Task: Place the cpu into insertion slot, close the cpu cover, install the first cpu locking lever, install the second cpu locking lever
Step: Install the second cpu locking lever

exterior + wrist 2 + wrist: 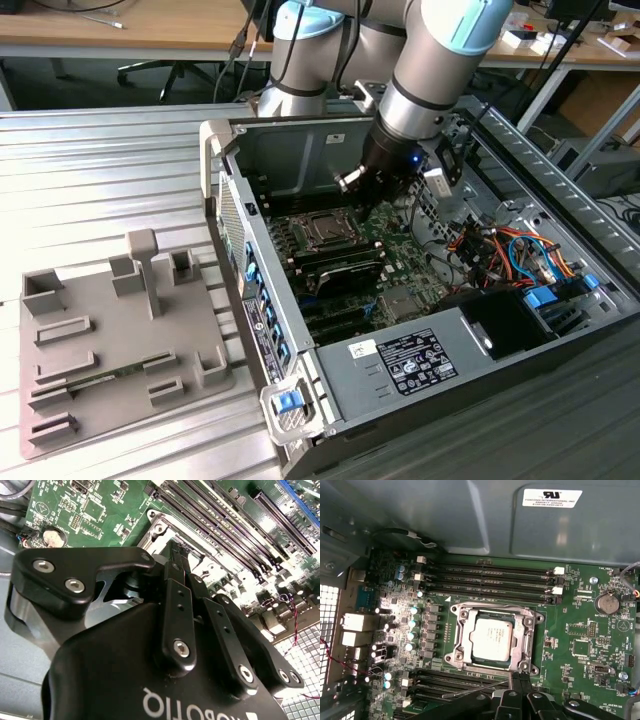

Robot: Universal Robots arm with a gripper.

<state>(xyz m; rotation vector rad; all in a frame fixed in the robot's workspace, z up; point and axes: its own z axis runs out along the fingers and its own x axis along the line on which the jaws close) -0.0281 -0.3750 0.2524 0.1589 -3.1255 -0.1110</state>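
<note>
1 cpu [491, 639] seated; gripper [516, 679] apparently touching socket.

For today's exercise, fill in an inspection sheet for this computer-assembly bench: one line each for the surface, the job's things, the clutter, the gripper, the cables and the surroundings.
Surface: ribbed metal bench carrying an open computer case and a grey fixture tray.
Job's things: the cpu lies flat in the socket; the cpu cover frames it, lying down around it.
Clutter: nothing seen loose on the green motherboard.
Gripper: the gripper is low over the board at the socket's edge, beside the memory slots; it is shut on nothing.
Cables: coloured wire bundle inside the case, at the exterior view's right.
Surroundings: wooden desks behind the bench.
</note>
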